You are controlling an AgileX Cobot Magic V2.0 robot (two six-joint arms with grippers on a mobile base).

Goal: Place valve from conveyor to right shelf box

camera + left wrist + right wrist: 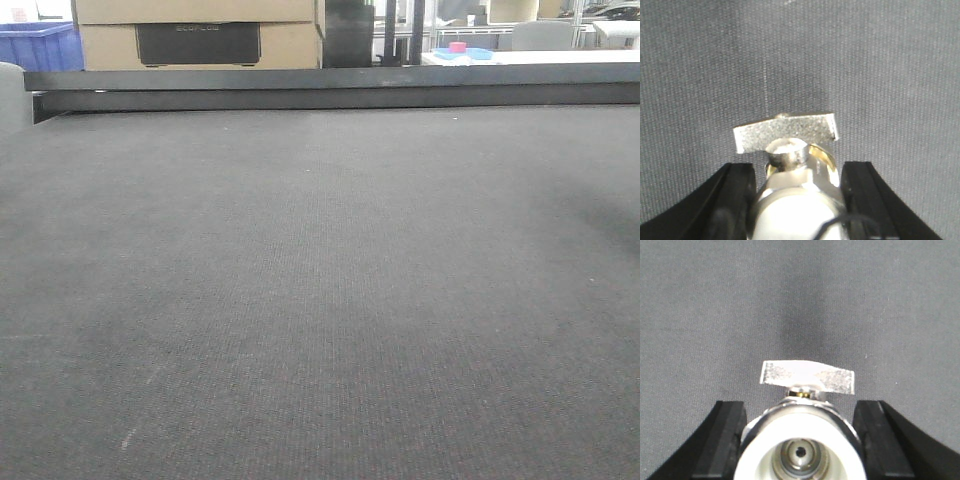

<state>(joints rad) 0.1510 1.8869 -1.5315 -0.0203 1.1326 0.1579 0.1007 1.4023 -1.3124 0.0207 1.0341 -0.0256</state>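
Front-facing view takes in the conveyor (320,300) as a wide dark grey sheet with nothing standing on the part in sight, closed off at the far side by a long black rail (330,88). Behind the rail are stacked cardboard boxes (200,25), one with a black panel (197,43) on its face, a blue bin (40,45) at the far left, and further back on the right a white table (540,57) carrying a small pink thing (458,47) on something blue. Neither arm shows in this view.

Each wrist view looks down past a pair of black fingers at the grey weave. The left gripper (800,167) has its fingers (732,200) pressed against both sides of the left valve (795,195), a shiny metal body with a brass glint at the neck and a flat silver handle lying crosswise and slightly tilted. The right gripper (800,405) likewise clamps its fingers (725,440) on the right valve (802,440), whose open round end faces the camera, its handle crosswise above. Both valves sit over the conveyor; whether they touch it I cannot tell.

The weave is fine, felt-like and evenly lit, with a darker band of shadow ahead of the right valve.
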